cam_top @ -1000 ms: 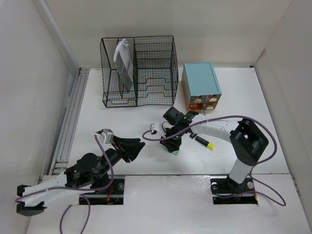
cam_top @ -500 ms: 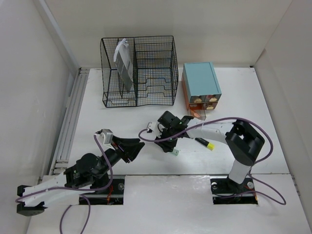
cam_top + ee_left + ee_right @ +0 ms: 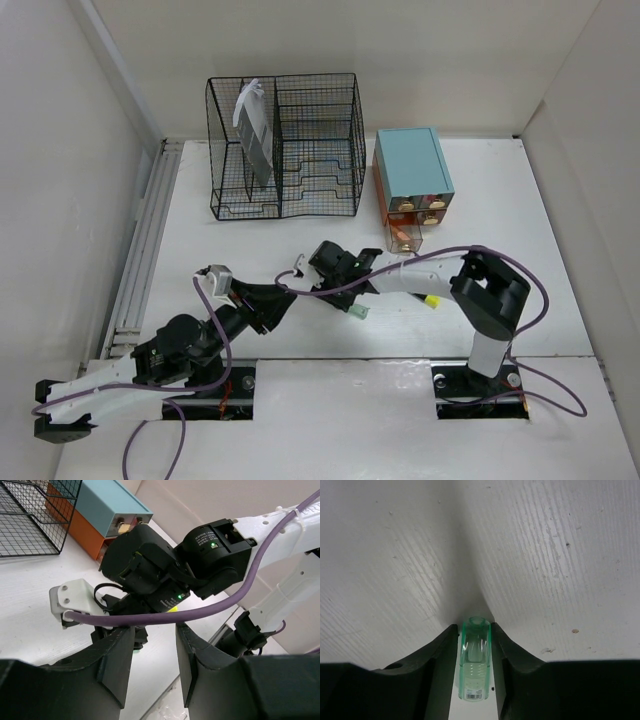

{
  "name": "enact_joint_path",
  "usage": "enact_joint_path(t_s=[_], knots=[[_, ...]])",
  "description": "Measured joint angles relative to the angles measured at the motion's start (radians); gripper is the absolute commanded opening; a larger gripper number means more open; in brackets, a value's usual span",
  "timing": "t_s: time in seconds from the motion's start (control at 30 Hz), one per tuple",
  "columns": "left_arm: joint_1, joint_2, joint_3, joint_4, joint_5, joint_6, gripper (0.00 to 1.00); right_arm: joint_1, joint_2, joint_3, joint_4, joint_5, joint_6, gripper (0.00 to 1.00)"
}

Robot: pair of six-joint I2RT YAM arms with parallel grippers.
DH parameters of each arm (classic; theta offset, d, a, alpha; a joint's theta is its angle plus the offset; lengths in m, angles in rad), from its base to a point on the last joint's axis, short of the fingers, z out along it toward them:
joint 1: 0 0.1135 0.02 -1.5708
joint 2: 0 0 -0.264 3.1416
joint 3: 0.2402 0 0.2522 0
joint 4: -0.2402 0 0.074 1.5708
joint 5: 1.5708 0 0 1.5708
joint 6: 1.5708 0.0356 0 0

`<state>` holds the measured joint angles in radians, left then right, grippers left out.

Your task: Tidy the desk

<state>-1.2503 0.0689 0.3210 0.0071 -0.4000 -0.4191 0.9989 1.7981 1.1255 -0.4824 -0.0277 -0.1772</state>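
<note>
On the white desk (image 3: pixel 500 200) lies a small clear green tube (image 3: pixel 476 660) with a barcode label. My right gripper (image 3: pixel 474 627) is still part open, its fingers on either side of it. Seen from above, that gripper (image 3: pixel 350 300) reaches left across the middle of the desk, and the tube's end (image 3: pixel 357 313) shows just below it. My left gripper (image 3: pixel 285 297) hovers close to its left. In the left wrist view the left gripper (image 3: pixel 155 635) is open and holds nothing, and the right arm's wrist (image 3: pixel 165 575) fills the space ahead.
A black wire-mesh rack (image 3: pixel 285 145) with a grey-white folder (image 3: pixel 252 125) stands at the back. To its right is a teal-topped drawer box (image 3: pixel 412 170) with one drawer (image 3: pixel 405 235) pulled out. A yellow-capped marker (image 3: pixel 425 296) lies under the right forearm.
The right gripper has swung left toward the left gripper, and its fingers have narrowed around the green tube. The left arm has not moved.
</note>
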Motion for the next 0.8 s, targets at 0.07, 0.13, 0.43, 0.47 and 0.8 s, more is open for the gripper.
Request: enact_joint_path(t_s=[0.07,0.13,0.43,0.47,0.8], knots=[[0.000,0.000,0.000,-0.005,0.000,0.000,0.36,0.023,0.010,0.013,-0.001,0.042,0.010,0.35],[0.000,0.000,0.000,-0.007,0.000,0.000,0.36,0.036,0.021,0.025,0.000,0.071,0.017,0.34],[0.000,0.000,0.000,-0.012,0.000,0.000,0.36,0.044,0.035,0.041,0.011,0.146,0.018,0.46],[0.000,0.000,0.000,-0.012,0.000,0.000,0.36,0.044,0.035,0.043,0.010,0.153,0.017,0.46],[0.000,0.000,0.000,-0.012,0.001,0.000,0.36,0.043,0.054,0.074,-0.021,0.172,0.010,0.49]])
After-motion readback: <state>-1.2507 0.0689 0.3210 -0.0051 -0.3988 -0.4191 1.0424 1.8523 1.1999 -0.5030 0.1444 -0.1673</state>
